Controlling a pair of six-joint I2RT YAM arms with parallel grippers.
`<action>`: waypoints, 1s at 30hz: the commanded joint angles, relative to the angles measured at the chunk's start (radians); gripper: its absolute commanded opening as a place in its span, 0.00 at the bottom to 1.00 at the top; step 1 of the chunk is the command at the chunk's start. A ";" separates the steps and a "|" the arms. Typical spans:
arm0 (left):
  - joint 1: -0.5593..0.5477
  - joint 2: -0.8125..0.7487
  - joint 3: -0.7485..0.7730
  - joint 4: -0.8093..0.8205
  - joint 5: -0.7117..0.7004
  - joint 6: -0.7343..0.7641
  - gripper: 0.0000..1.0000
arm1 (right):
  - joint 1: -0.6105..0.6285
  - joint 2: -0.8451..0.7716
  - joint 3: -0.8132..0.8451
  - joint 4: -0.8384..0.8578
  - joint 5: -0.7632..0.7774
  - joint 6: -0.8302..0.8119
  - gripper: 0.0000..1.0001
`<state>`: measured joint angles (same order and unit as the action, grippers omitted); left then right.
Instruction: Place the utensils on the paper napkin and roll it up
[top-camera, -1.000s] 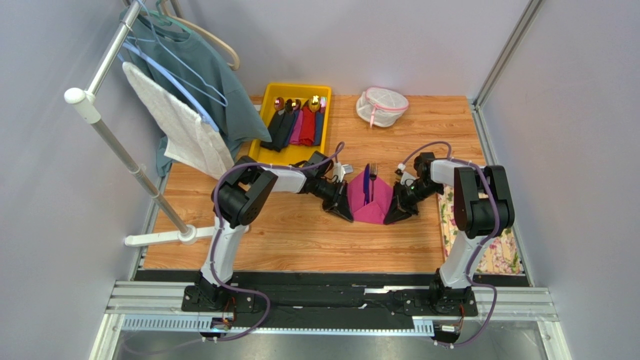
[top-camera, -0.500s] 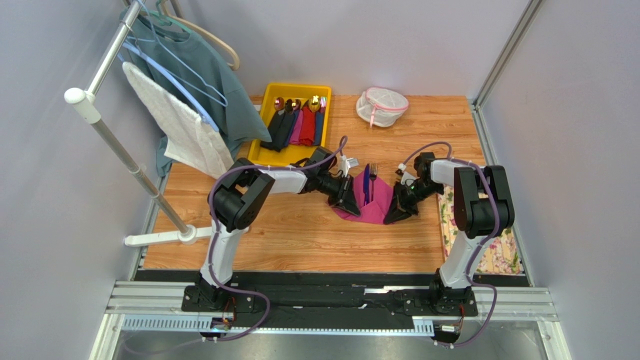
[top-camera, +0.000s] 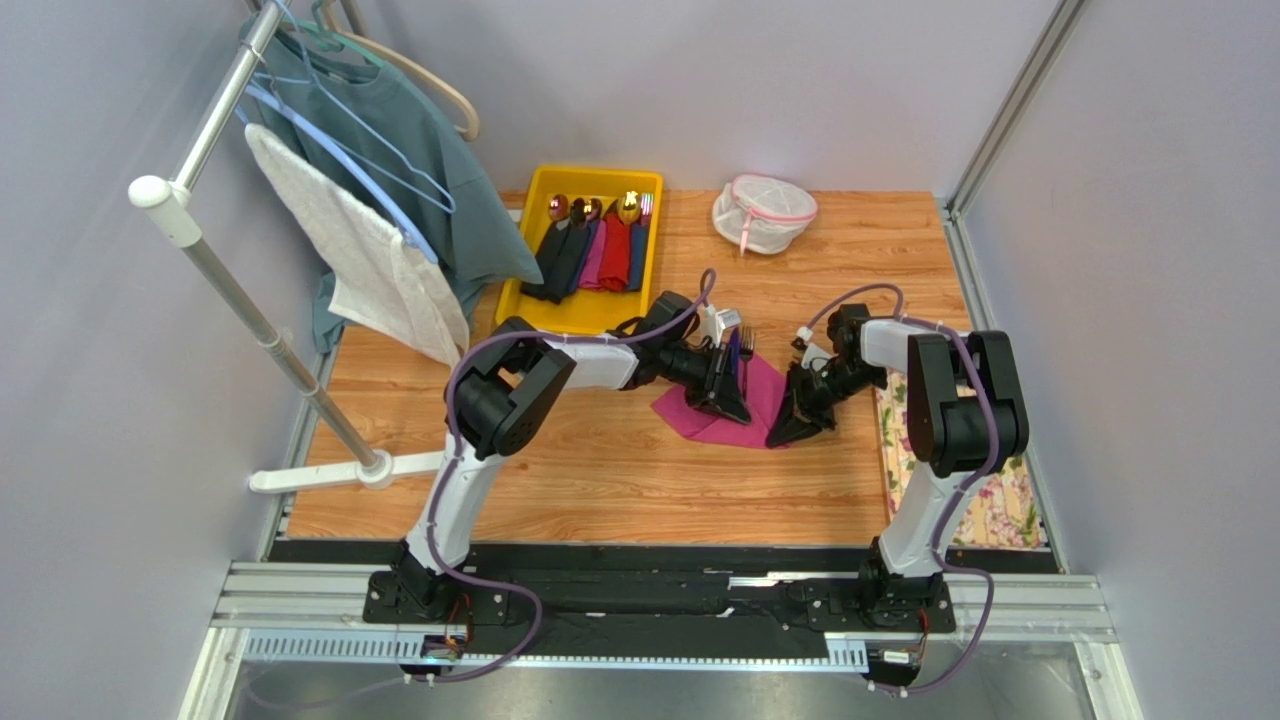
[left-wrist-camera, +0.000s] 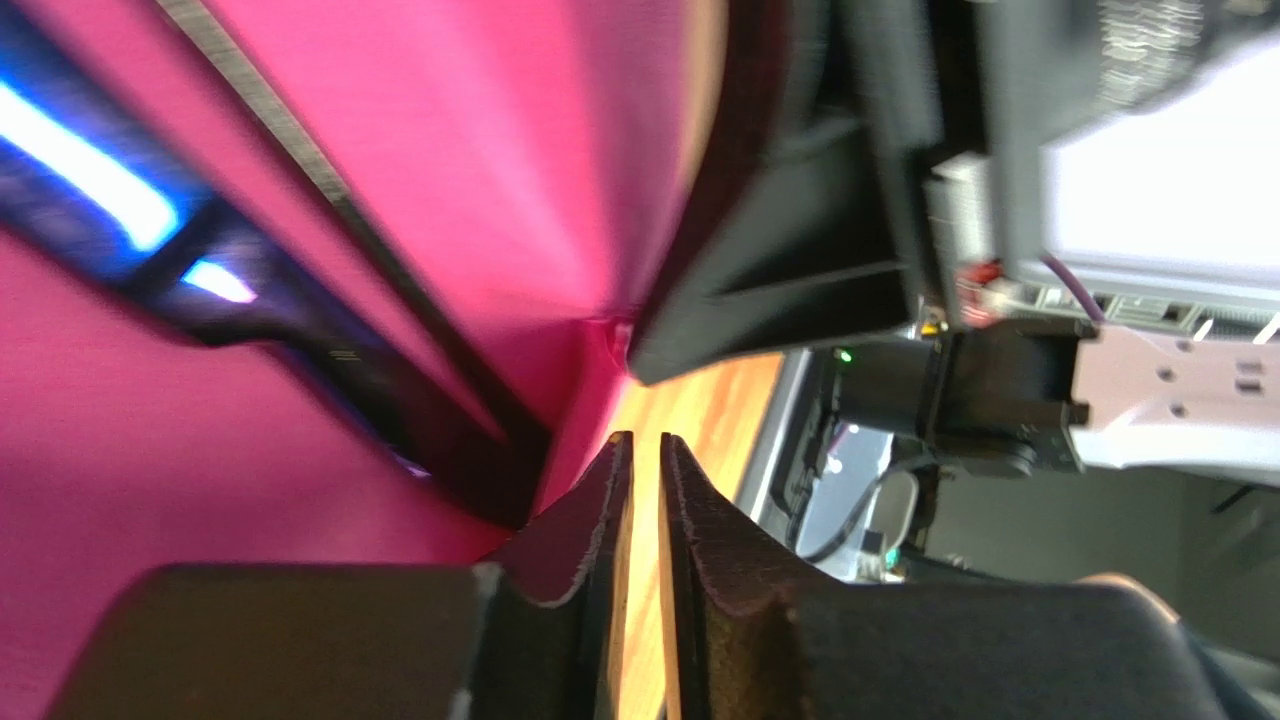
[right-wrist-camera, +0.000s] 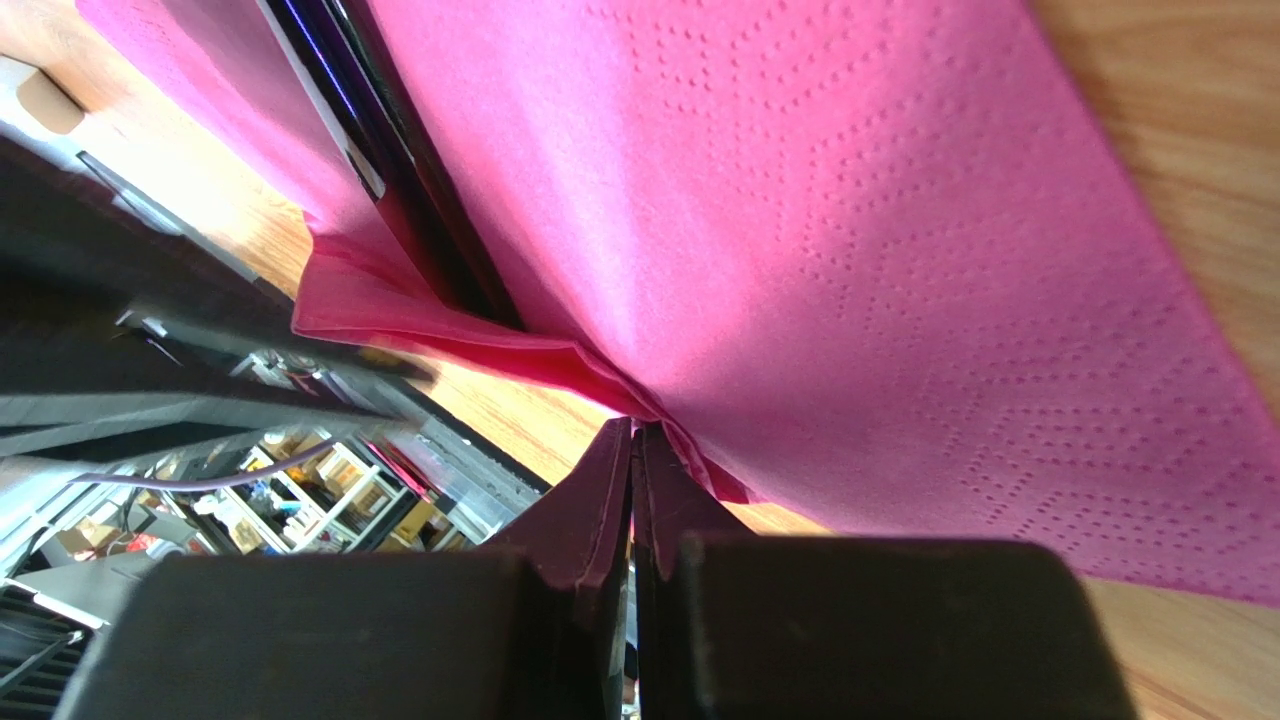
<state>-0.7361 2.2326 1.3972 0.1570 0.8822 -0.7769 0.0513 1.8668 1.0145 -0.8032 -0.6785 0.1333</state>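
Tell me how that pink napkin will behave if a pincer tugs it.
Probably floppy: the paper napkin bunches into folds where the right pincer pinches its edge. Likely light, since it looks like a thin sheet. Its dimpled paper could tear if tugged hard against the utensils lying on it.

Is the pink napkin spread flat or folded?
Partly folded. In the right wrist view the paper napkin shows doubled layers bunched beside the dark utensils, while its other side lies flat.
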 joint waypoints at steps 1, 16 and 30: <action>0.003 0.033 0.037 0.053 -0.028 -0.058 0.18 | 0.005 -0.032 0.030 0.024 -0.004 0.006 0.04; 0.007 0.062 0.025 0.065 -0.032 -0.070 0.11 | 0.035 -0.067 0.076 0.059 -0.050 0.095 0.04; 0.020 0.042 0.013 0.101 -0.023 -0.097 0.12 | 0.076 0.015 0.073 0.130 0.043 0.114 0.03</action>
<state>-0.7238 2.2929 1.4017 0.2108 0.8509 -0.8555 0.1230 1.8652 1.0710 -0.7116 -0.6769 0.2379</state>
